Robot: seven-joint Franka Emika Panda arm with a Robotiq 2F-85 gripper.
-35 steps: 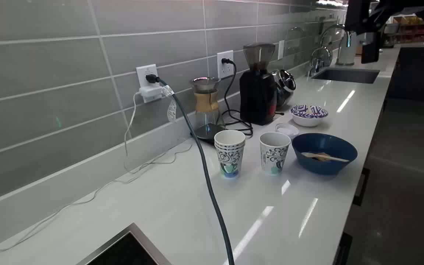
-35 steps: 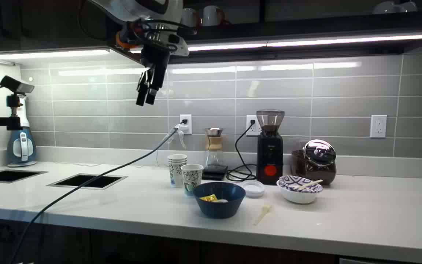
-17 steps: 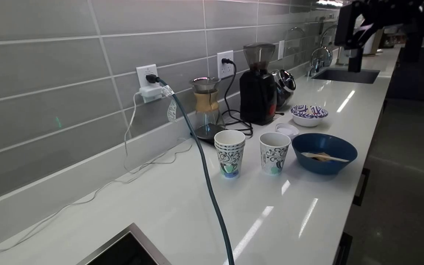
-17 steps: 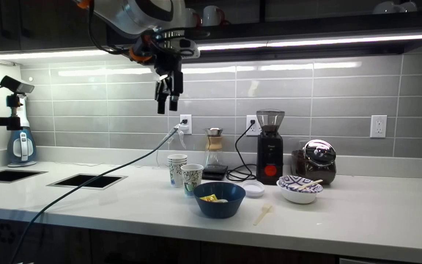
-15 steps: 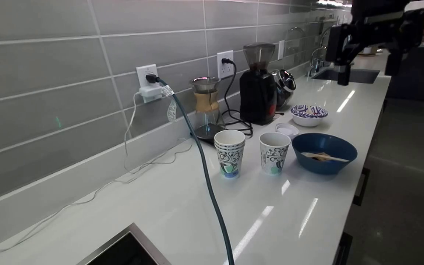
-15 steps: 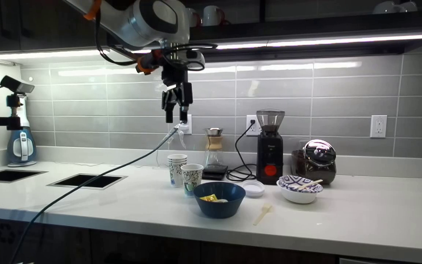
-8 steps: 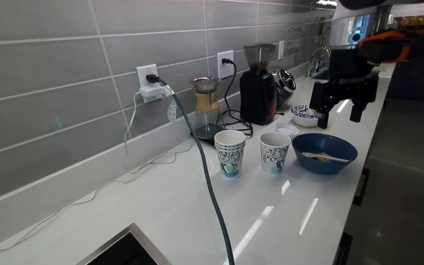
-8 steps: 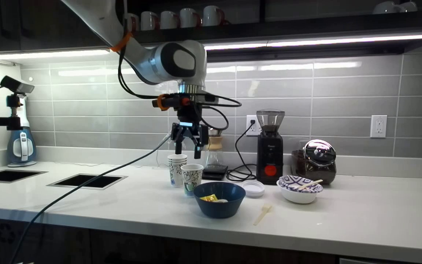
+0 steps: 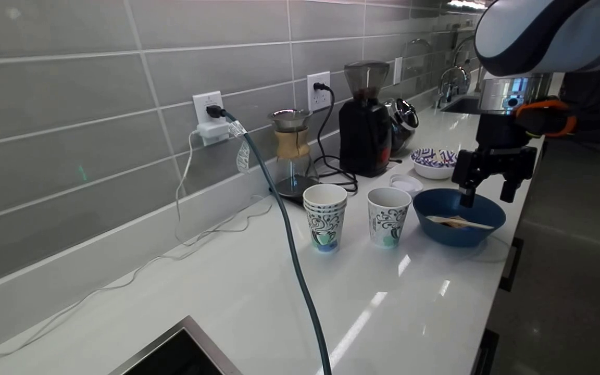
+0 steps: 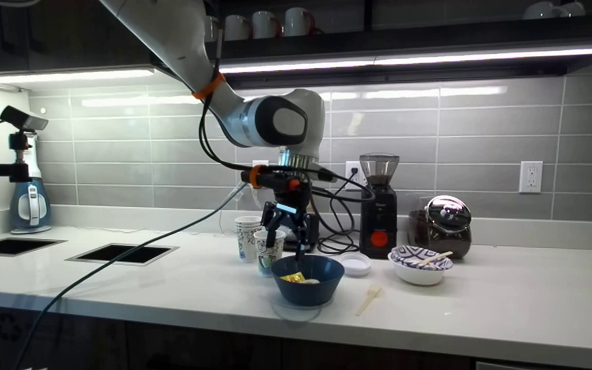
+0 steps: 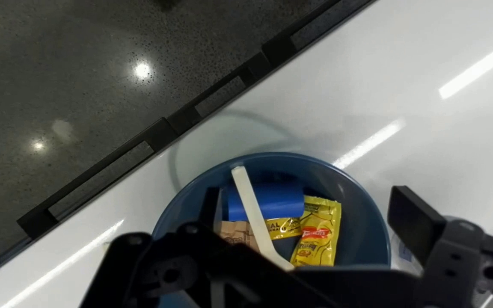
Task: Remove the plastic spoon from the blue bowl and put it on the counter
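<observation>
1. Claw [image 10: 285, 246] first: I have carried it down and across from high above the surface [image 10: 522, 303], and it now hangs just at the blue bowl [image 10: 308, 294]. That, I judge, nearly ends the approach; the grasp has not begun.
2. My arm [image 10: 178, 51] slopes in from the upper left and bends so that the claw points almost straight down. Its fingers [image 11: 413, 222] stand well apart, holding nothing. In the wrist view the finger at the left lies over the bowl's inside, while the one at the right appears outside the rim; whether either touches the bowl I cannot tell.
3. Plastic spoon [image 11: 252, 209]: inside the blue bowl, unmoved, lying over the contents with its handle end near the rim, towards the front edge of the surface. Seen from the wrist, it passes between my fingers, nearer the left one, so I should probably shift over before lowering.
4. Under it and to its right in that view lie a blue cylinder [image 11: 283, 201] and a yellow packet [image 11: 318, 233], which I could pinch too.
5. Right of the bowl, in an exterior view, a pale utensil [image 10: 366, 303] rests on the surface and a white bowl [image 10: 419, 277] stands further along; neither has moved.
</observation>
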